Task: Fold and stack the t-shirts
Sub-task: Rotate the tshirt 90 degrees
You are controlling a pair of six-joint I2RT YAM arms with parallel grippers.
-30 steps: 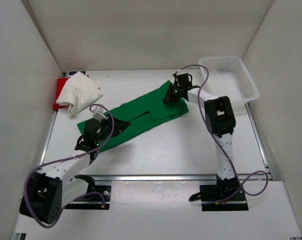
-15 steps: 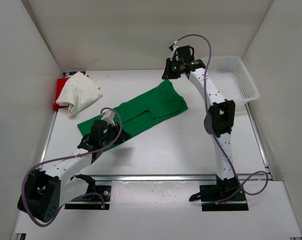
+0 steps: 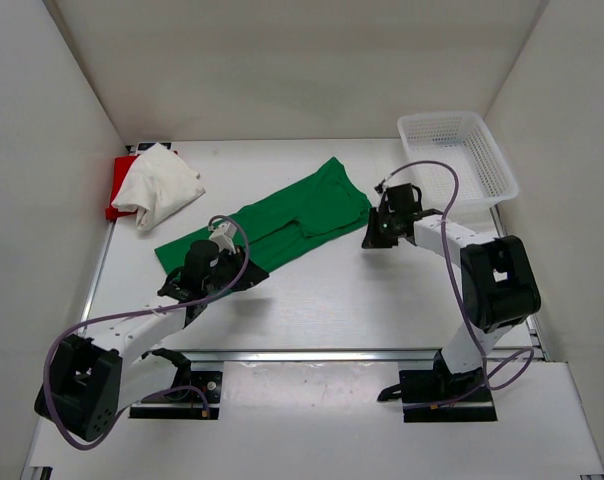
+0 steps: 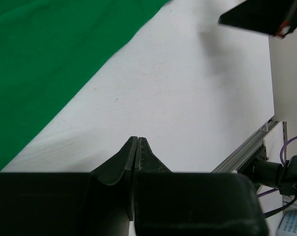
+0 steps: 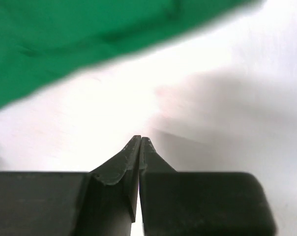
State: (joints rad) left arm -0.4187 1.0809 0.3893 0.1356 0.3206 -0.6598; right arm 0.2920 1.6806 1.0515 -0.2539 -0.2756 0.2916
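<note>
The bright green cloth short-sleeved t-shirt (image 3: 282,222) is folded lengthwise on the white bench (image 3: 382,300), with its long axis on a diagonal from near left to far right. The white cloth t-shirt (image 3: 162,185) is bunched on top of the red cloth t-shirt (image 3: 120,190) in the far left corner, close to the green shirt. The left tool (image 3: 252,277) is placed just off the green shirt's near long edge, toward the left end, with its jaws pressed together on nothing. The right tool (image 3: 370,240) is set just beside the right end, likewise closed and empty. Its wrist view is blurred, so contact with the bench cannot be judged. Each end is thus nearer to its own arm, and both would probably be needed to fold the shirt end to end.
</note>
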